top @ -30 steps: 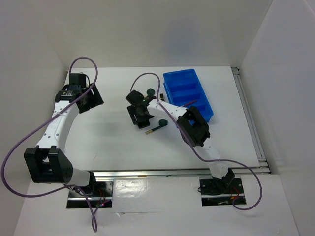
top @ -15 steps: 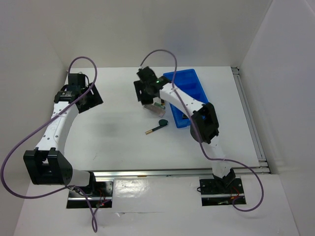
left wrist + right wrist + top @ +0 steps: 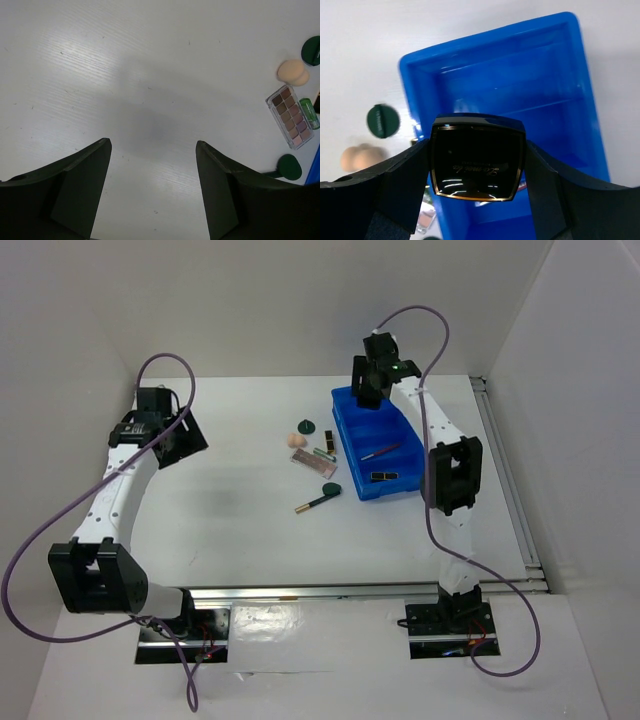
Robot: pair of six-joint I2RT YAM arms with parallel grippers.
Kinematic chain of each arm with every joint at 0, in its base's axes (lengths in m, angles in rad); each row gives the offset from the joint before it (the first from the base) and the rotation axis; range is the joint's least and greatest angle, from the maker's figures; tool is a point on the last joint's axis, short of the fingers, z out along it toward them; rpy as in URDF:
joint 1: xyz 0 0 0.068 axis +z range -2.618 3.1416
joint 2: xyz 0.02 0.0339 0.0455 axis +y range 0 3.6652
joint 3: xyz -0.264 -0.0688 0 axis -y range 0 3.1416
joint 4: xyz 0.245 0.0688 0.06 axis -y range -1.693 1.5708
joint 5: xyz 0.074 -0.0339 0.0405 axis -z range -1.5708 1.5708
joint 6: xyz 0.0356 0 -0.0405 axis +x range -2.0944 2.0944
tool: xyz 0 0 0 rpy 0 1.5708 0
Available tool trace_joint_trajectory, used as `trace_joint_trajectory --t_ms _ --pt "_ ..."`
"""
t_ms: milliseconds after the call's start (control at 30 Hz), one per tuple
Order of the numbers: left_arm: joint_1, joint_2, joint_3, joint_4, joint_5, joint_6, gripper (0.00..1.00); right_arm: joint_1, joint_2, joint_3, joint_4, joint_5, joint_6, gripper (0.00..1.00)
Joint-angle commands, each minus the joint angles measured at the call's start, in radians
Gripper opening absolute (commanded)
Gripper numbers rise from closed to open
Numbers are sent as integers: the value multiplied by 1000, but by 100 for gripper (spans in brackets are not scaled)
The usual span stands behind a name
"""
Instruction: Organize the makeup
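The step in hand was carrying one piece to the tray: the right jaws were clamped on a dark square compact (image 3: 477,157), pressing on its two opposite sides, and held it in the air above the far end of the blue tray (image 3: 492,36). It was not yet set down. The compartments showing beyond it in the right wrist view looked empty, so the next move seemed to call for lowering the compact squarely between two dividers, flat side down, before letting go; coming down askew could leave it propped on a divider. The near part of the tray already held a pink pencil (image 3: 380,451) lying slantwise and, one compartment nearer, a small dark piece (image 3: 382,476). The rest lay loose on the bench (image 3: 230,530) just left of the tray: a round green compact (image 3: 307,425), a peach sponge (image 3: 295,440), an eyeshadow palette (image 3: 313,465) with a small green tube (image 3: 310,112) beside it, a second round green piece (image 3: 331,489) and a black-and-gold lipstick (image 3: 308,506) touching it. The left jaws stood spread wide with nothing between them, over bare bench well apart from the makeup. As for writing, the compact's glossy lid carried a gold border and one line of fine slanted lettering, too small and blurred to read; a faint mark on the round green compact was no clearer.
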Motion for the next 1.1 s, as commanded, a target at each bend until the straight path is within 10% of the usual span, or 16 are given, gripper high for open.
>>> trace_joint_trajectory --t_ms 0,733,900,1067 --pt "5 17 37 4 -9 4 82 -23 46 31 31 -3 -18 63" --pt "5 34 46 -7 -27 -5 82 -65 108 -146 117 -13 -47 68" --pt "5 34 46 -16 -27 -5 82 -65 119 -114 94 -13 -47 96" --pt "5 34 57 -16 -18 -5 82 -65 34 -94 85 -2 -47 99"
